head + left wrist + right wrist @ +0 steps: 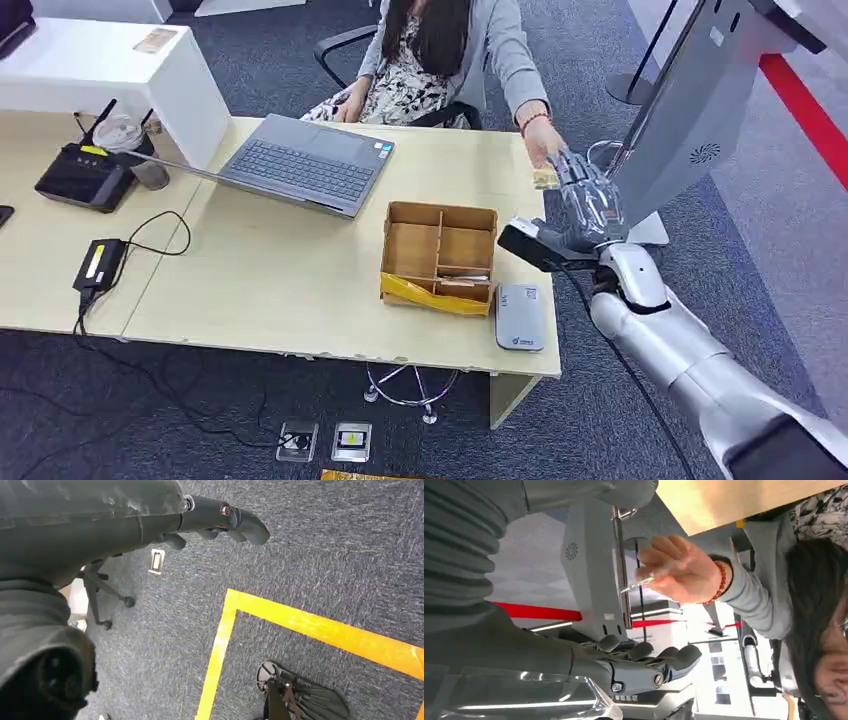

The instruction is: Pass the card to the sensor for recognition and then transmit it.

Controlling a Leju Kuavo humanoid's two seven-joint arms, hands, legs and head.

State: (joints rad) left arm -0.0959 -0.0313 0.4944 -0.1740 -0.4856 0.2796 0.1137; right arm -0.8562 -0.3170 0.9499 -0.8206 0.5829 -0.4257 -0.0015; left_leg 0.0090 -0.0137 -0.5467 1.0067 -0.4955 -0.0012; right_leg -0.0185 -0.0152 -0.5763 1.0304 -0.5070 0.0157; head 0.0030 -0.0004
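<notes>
A small tan card (545, 180) lies in the fingers of a seated person's outstretched hand (543, 143) over the table's far right edge. My right hand (590, 205) is raised just below and to the right of it, fingers spread, holding nothing. In the right wrist view the card (638, 583) shows edge-on in the person's hand (679, 570), well apart from my fingers (659, 662). The white card sensor (520, 316) lies flat near the table's front right corner. My left hand (220, 517) hangs over the carpet, holding nothing.
A compartmented cardboard box (440, 255) stands beside the sensor. An open laptop (300, 165), a black router (85, 178) and a power adapter (100, 262) lie further left. A grey slanted panel on a stand (690, 110) rises right of my right hand. Yellow tape (310, 627) marks the floor.
</notes>
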